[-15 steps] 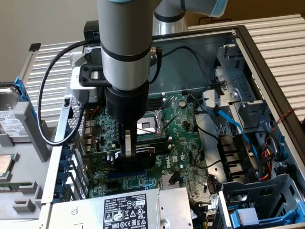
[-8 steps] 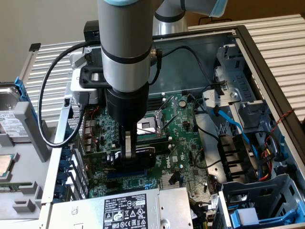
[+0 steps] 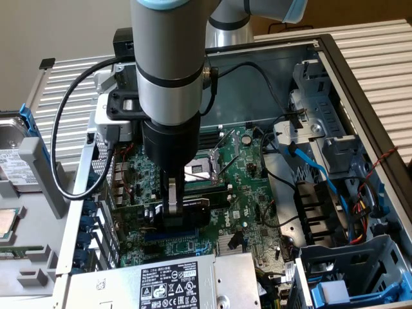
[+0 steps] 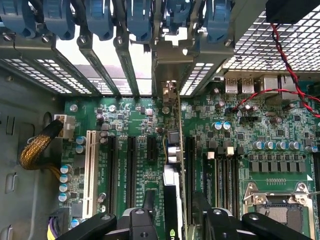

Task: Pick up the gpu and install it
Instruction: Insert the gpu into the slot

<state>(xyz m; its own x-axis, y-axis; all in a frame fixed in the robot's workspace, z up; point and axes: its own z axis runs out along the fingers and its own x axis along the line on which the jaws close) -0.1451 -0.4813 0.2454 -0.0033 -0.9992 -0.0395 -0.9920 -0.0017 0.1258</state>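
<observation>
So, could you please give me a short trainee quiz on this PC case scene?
1. True or false: the gpu lies outside the computer case.
2. The gripper is: A) shut on a cable; B) open, straddling the gpu; C) raised clear of the case.
3. What colour are the expansion-slot clips?
Key: 1 false; 2 B; 3 blue.

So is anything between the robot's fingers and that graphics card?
Nothing, it seems. In the wrist view the gpu stands on edge in a motherboard slot, between the fingers, with a narrow bare gap on each side.
</observation>
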